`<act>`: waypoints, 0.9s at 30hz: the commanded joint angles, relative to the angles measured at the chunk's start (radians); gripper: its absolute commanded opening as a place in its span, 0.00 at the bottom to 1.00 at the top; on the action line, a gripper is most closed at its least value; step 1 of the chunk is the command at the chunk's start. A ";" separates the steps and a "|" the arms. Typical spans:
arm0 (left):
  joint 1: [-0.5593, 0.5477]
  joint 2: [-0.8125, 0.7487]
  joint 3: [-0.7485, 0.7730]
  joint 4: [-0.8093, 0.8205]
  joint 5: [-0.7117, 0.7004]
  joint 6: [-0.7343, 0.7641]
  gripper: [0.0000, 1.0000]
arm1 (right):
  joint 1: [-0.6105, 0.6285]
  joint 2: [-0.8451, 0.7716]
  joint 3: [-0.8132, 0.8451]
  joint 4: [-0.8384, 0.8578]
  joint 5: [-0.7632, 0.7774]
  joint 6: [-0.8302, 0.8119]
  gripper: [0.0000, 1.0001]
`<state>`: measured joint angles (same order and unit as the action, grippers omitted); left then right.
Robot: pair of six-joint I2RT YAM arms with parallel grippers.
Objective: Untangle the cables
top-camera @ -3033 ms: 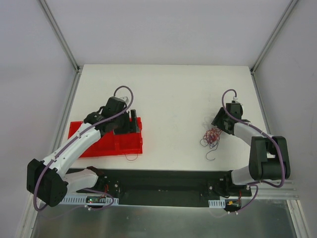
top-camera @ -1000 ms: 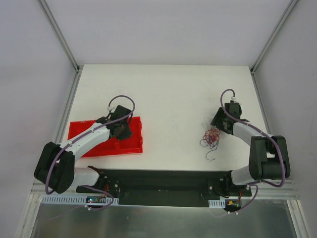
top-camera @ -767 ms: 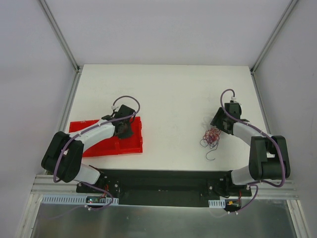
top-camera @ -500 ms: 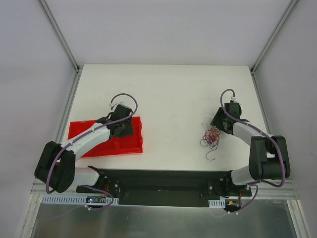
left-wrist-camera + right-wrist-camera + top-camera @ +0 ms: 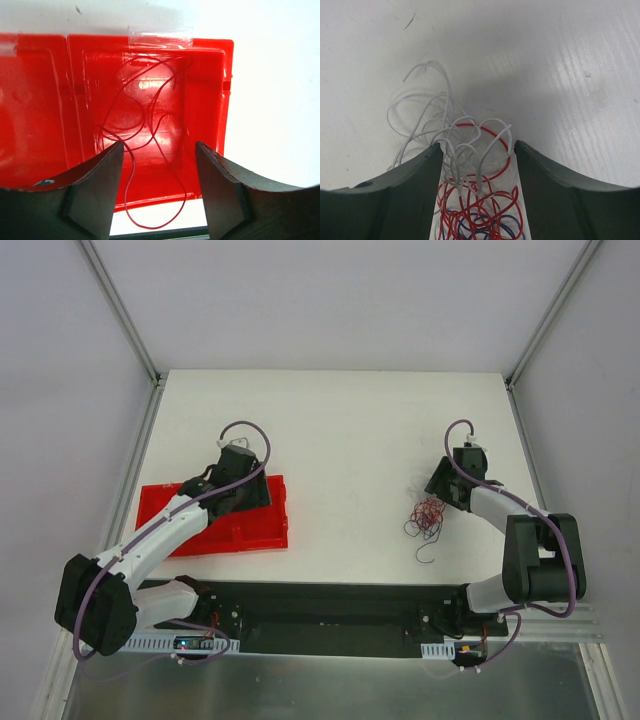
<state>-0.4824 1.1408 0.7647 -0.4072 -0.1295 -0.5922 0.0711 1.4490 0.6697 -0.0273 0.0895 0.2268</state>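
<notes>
The cables (image 5: 427,517) form a small tangle of red, purple and white wires on the white table at the right. My right gripper (image 5: 441,498) stands open over them. In the right wrist view the cables (image 5: 475,200) lie between its fingers, the right gripper (image 5: 478,147) gripping none of them, and white loops spread out ahead to the left. My left gripper (image 5: 250,494) hangs open above the red tray (image 5: 200,532). One loose red wire (image 5: 152,228) lies in the tray's right compartment, with a loop hanging over the near rim below the left gripper (image 5: 159,150).
The red tray (image 5: 205,100) has two compartments, and clear tape sits on its far rim. A single purple wire (image 5: 425,552) trails from the tangle toward the near edge. A black rail runs along the table's front between the arm bases.
My left gripper has closed slightly and drawn back a little above the tray, leaving the red wire lying in the compartment. The right arm and the tangle have not moved.
</notes>
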 commanded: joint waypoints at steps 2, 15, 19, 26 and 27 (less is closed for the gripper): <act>0.010 0.043 0.090 -0.019 -0.008 0.094 0.55 | 0.009 0.008 0.027 -0.029 -0.002 -0.009 0.63; 0.008 0.263 0.104 0.059 -0.049 0.112 0.16 | 0.013 0.011 0.030 -0.034 0.006 -0.009 0.63; 0.010 0.171 0.079 0.071 -0.044 0.103 0.33 | 0.013 0.008 0.027 -0.033 0.003 -0.010 0.63; 0.010 -0.012 0.068 -0.117 -0.007 -0.039 0.55 | 0.015 0.020 0.037 -0.040 0.009 -0.009 0.63; 0.010 -0.022 0.067 -0.152 0.004 -0.059 0.55 | 0.015 0.022 0.042 -0.042 0.009 -0.010 0.63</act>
<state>-0.4824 1.1790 0.8387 -0.4156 -0.1463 -0.5465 0.0784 1.4521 0.6750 -0.0360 0.0902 0.2237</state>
